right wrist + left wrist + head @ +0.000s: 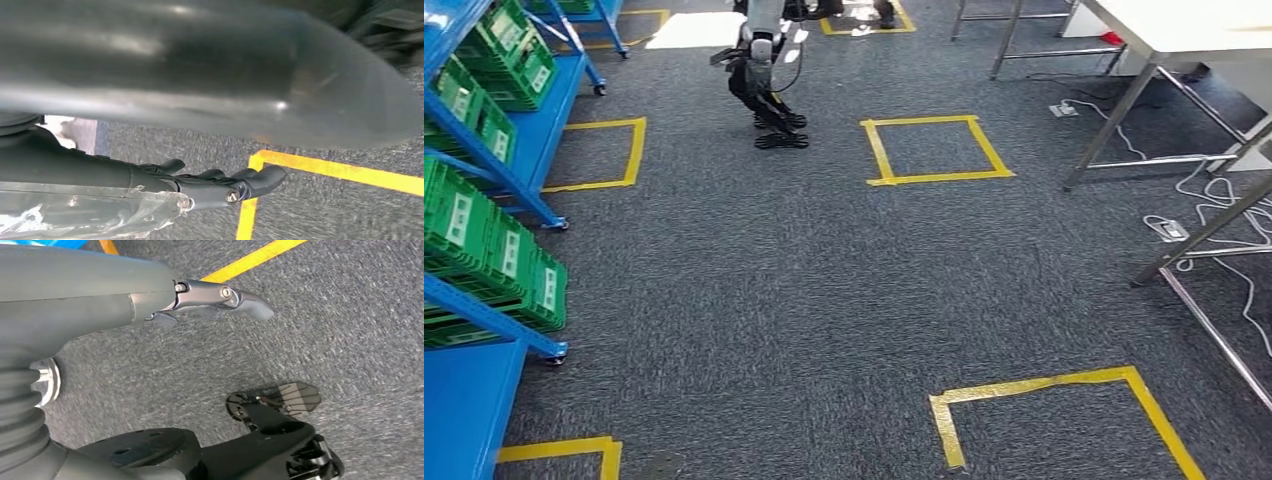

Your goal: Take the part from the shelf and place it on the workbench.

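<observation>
Clear plastic [75,215] covers the right robot hand [210,185], which is empty; left robot hand [220,300] spread, empty; shelf [484,230] at nine o'clock.

Left hand [220,297] empty, fingers extended; right hand [220,182] gripping nothing.

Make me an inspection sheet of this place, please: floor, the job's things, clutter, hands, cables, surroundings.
Surface: grey carpet marked with yellow tape squares.
Job's things: blue shelf with green bins on the left; white workbench on the far right; clear plastic wrapping only covers the right hand.
Clutter: nothing seen.
Hands: left hand hangs over the carpet, fingers out, holding nothing; right hand has its fingers stretched along the wrapping, holding nothing.
Cables: white cables and a power strip lie under the tables.
Surroundings: another robot stands ahead.
</observation>
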Tool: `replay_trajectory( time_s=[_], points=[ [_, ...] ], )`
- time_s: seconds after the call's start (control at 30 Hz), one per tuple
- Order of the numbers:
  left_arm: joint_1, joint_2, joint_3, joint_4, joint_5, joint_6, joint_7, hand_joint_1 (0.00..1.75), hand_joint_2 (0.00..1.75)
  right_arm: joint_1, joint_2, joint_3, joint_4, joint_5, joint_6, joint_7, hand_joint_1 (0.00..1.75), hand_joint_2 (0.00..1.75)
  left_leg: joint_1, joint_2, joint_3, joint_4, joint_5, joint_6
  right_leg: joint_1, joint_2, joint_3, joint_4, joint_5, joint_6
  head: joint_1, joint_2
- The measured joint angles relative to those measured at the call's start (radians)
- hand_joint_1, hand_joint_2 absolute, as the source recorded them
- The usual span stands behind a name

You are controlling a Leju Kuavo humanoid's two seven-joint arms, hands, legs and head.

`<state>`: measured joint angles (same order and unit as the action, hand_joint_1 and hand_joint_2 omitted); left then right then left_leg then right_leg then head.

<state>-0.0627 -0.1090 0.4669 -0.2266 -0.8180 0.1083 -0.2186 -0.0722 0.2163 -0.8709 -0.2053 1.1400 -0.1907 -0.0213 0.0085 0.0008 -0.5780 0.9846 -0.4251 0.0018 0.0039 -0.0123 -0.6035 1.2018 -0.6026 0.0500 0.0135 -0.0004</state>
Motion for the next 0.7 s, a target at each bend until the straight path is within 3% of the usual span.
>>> replay_trajectory(
  time_s=[0.03,0.07,0.1,0.17,0.23,0.3,0.33,0.37,0.43,0.5,0.57,0.6,0.63,0.7],
  points=[
    [0.000,0.000,0.000,0.000,-0.001,0.000,0.000,0.00,1.75,0.001,0.000,0.000,0.000,0.001,0.000,0.000,0.00,0.00,0.000,-0.014,-0.001,0.000,0.000,0.001,0.000,0.007,-0.033,0.064,-0.021,0.000,0.001,0.000],
    [0.000,0.001,0.000,0.000,-0.001,0.000,0.000,0.00,1.75,0.002,0.000,0.000,0.000,0.001,0.000,0.000,0.00,0.00,0.000,-0.028,-0.001,0.000,0.001,0.001,0.000,0.009,-0.053,0.098,-0.024,-0.001,0.001,0.000],
    [0.001,0.001,0.000,0.000,-0.002,0.000,0.000,0.00,1.75,0.003,0.000,0.000,0.000,0.002,0.000,0.000,0.00,0.00,0.000,-0.042,0.000,0.001,0.001,0.001,-0.001,0.011,-0.056,0.092,-0.007,-0.002,0.001,0.000],
    [0.001,0.002,0.000,0.000,-0.003,0.000,0.000,0.00,1.75,0.002,-0.001,0.000,0.000,0.004,0.000,-0.001,0.00,0.00,0.001,-0.069,0.002,0.001,0.001,-0.002,-0.005,0.032,-0.008,-0.025,0.069,-0.004,0.002,0.000],
    [-0.002,0.002,0.000,0.000,-0.005,0.000,0.000,0.00,1.75,0.001,0.000,0.000,0.000,0.006,0.000,-0.002,0.00,0.00,0.001,-0.094,-0.001,0.005,0.003,-0.012,-0.014,0.078,0.046,-0.148,0.118,-0.003,0.001,0.000],
    [-0.002,0.003,0.001,0.000,-0.005,0.000,0.000,0.00,1.75,0.000,0.000,0.000,0.001,0.008,0.000,-0.002,0.00,0.00,0.003,-0.115,-0.009,0.005,0.008,-0.026,-0.014,0.096,0.061,-0.184,0.123,-0.008,0.001,0.000],
    [0.001,0.003,0.001,0.000,-0.006,0.000,0.000,0.00,1.75,0.000,0.000,0.000,0.001,0.008,0.000,-0.002,0.00,0.00,0.005,-0.125,-0.013,0.002,0.013,-0.034,-0.013,0.086,0.061,-0.184,0.125,-0.014,0.001,0.000],
    [0.003,0.004,0.002,0.000,-0.006,0.000,0.000,0.00,1.75,-0.001,0.000,0.000,0.001,0.008,0.000,-0.002,0.00,0.00,0.006,-0.121,-0.016,0.003,0.012,-0.039,-0.012,0.076,0.061,-0.186,0.129,-0.021,0.001,0.000],
    [0.005,0.004,0.006,0.000,-0.006,0.000,0.000,0.00,1.75,-0.001,0.000,0.000,0.001,0.008,0.000,-0.003,0.00,0.00,0.003,-0.080,-0.041,0.049,-0.022,-0.046,-0.011,0.050,0.062,-0.194,0.136,-0.036,-0.005,0.000],
    [0.001,0.003,0.010,0.000,-0.006,0.000,0.000,0.00,1.75,0.001,0.000,0.000,0.001,0.008,0.000,-0.004,0.00,0.00,0.000,-0.031,-0.098,0.171,-0.090,-0.049,-0.008,0.022,0.060,-0.197,0.138,-0.044,-0.010,0.000],
    [0.001,0.002,0.013,0.000,-0.007,0.000,0.000,0.00,1.75,0.003,-0.001,0.000,0.001,0.008,0.000,-0.004,0.00,0.00,0.000,-0.017,-0.144,0.276,-0.128,-0.051,-0.004,-0.008,0.057,-0.197,0.137,-0.047,-0.010,0.000],
    [0.002,0.001,0.014,0.000,-0.007,0.000,0.001,0.00,1.75,0.002,-0.001,0.000,0.001,0.008,0.000,-0.004,0.00,0.00,0.000,-0.015,-0.144,0.283,-0.121,-0.050,-0.003,-0.021,0.057,-0.197,0.137,-0.047,-0.011,0.000],
    [0.004,0.001,0.015,0.000,-0.007,0.000,0.001,0.00,1.75,0.002,-0.001,0.000,0.001,0.008,0.000,-0.004,0.00,0.00,0.000,-0.011,-0.123,0.250,-0.097,-0.049,-0.003,-0.034,0.058,-0.197,0.137,-0.047,-0.011,0.000],
    [0.003,0.001,0.016,0.000,-0.007,0.000,0.001,0.00,1.75,0.000,0.000,0.000,0.001,0.008,0.000,-0.004,0.00,0.00,-0.004,0.026,-0.045,0.119,-0.038,-0.043,0.000,-0.055,0.060,-0.196,0.134,-0.043,-0.011,0.000]
  ],
)
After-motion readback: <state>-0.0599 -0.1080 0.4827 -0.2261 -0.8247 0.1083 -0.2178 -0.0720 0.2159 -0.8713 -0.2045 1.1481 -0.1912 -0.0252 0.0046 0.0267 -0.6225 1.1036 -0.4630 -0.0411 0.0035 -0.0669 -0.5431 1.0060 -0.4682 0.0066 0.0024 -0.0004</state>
